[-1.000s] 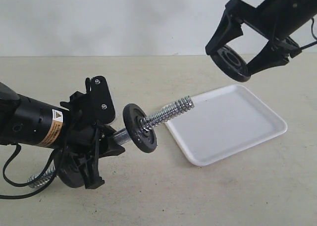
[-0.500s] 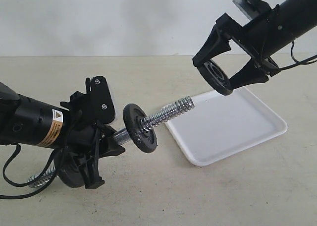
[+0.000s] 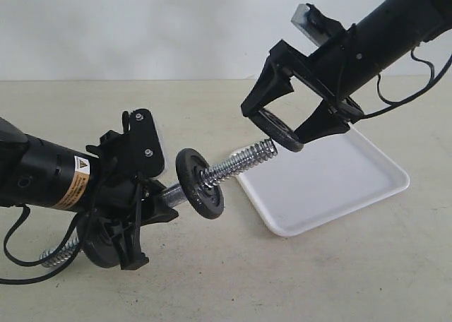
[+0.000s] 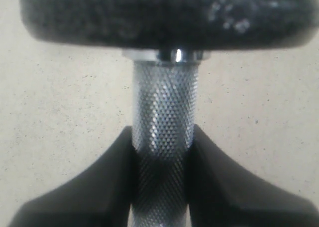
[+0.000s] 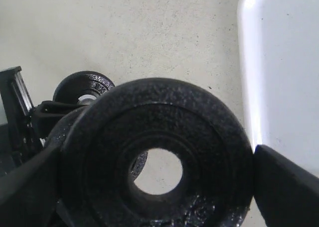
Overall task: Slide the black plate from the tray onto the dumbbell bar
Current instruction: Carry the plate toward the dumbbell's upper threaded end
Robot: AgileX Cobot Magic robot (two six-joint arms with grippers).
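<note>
Tabletop (image 3: pixel 212 287): beige, bearing the tray (image 3: pixel 385 184).
Left gripper (image 4: pixel 162 162): clamped the dumbbell bar (image 3: pixel 244 159) at its middle.
Right gripper (image 3: pixel 281 124): held the black plate (image 3: pixel 284 133) just beside the bar's tip.
Risk: a misaligned hole might catch the threads.

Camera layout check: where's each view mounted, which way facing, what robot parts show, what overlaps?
Exterior: off the arms, looking slightly down across the table; both arms show, left gripper clamped on the dumbbell bar, right gripper holding the black plate near the tray.
Left wrist: looks along its fingers at the knurled bar and a mounted plate.
Right wrist: looks past its fingers, the held plate filling the view.
Shared: exterior and right wrist both show plate and tray.
</note>
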